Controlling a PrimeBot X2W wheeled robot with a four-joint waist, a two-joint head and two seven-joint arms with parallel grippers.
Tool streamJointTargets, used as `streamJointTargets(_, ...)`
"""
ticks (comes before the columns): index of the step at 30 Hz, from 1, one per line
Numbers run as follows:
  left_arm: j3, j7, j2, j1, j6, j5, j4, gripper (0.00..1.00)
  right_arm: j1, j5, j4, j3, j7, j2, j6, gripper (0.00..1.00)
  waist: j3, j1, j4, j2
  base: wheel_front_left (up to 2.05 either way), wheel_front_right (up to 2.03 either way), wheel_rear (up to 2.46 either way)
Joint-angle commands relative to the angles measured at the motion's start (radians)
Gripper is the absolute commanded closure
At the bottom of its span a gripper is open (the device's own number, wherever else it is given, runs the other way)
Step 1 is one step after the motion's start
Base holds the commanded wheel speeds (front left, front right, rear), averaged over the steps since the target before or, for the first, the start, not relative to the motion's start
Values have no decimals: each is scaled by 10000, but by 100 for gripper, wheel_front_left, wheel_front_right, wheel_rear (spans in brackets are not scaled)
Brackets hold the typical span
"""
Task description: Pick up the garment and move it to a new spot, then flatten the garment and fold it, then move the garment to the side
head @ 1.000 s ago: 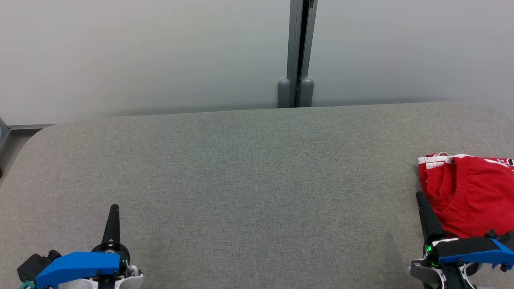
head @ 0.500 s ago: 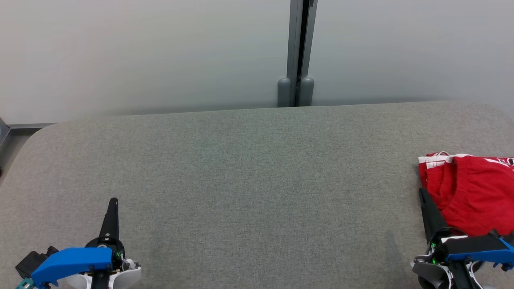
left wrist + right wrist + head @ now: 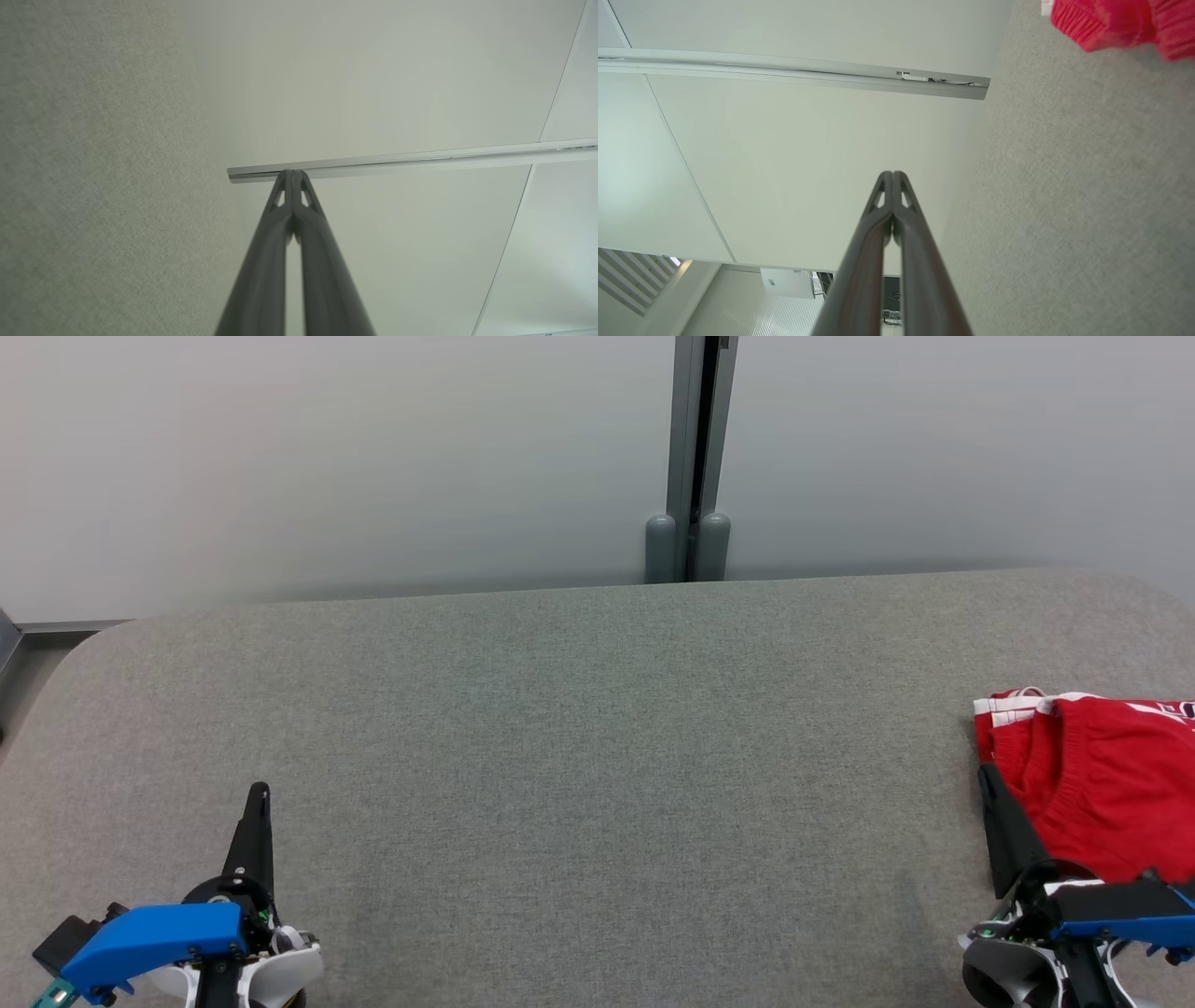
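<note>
both grippers, left gripper (image 3: 259, 793) and right gripper (image 3: 986, 775), closed, right gripper beside red garment (image 3: 1092, 784).

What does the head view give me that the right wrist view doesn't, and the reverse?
Head view: the left pincer, shut, low on the left; the white trim on the garment.
Right wrist view: slats and a white box beyond the wall panels.
Both: the right pincer, shut and empty, the red garment beside it, and the grey table with the grey post behind it.
</note>
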Motion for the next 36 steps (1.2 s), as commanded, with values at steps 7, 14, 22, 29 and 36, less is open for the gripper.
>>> streamJointTargets(7, 61, 166, -15, -222, -13, -554, -133, 100, 103, 593, -184, -78, 171, -62, 4, 100, 16, 0, -1, 0, 0, 0, 0)
streamJointTargets(14, 97, 274, -18, -264, -14, -917, -183, 100, 115, 945, -257, -109, 270, -64, 4, 100, 30, 0, -1, 0, 0, 0, 0)
streamJointTargets(22, 95, 271, -18, -251, -14, -912, -179, 100, 115, 928, -254, -106, 270, -64, 4, 100, 30, 0, -1, 0, 0, 0, 0)
streamJointTargets(29, 94, 271, -18, -250, -14, -914, -179, 100, 116, 928, -254, -104, 269, -64, 4, 100, 30, 0, -1, 0, 0, 0, 0)
streamJointTargets(36, 93, 270, -18, -250, -14, -913, -180, 100, 116, 928, -254, -104, 268, -64, 4, 100, 30, 0, -1, 0, 0, 0, 0)
